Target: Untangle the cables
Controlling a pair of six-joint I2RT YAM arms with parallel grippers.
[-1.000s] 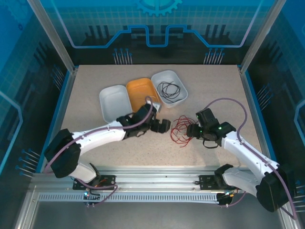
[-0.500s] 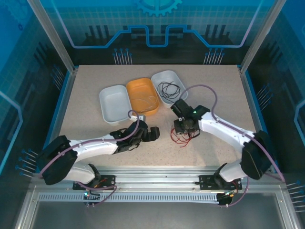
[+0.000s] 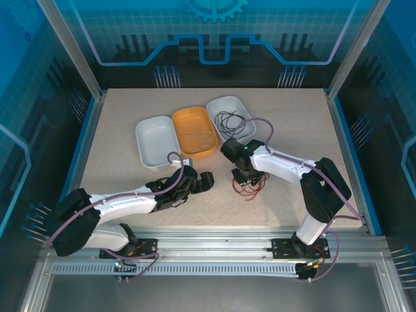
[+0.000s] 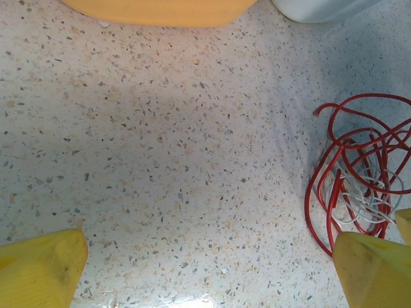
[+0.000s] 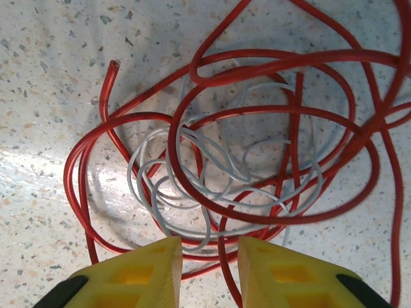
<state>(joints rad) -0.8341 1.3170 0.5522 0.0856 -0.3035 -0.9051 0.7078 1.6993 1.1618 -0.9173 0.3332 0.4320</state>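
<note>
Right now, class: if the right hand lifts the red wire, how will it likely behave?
Probably floppy: the red wire lies in loose loops, so it should sag. Likely light, being thin. It may drag the white wire looped through it.

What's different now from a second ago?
The right gripper swung in from the right and now sits over the red and white tangle, fingers straddling strands, nothing clearly gripped. The left gripper pulled back toward its base, open. The trays and black cable stayed put.
</note>
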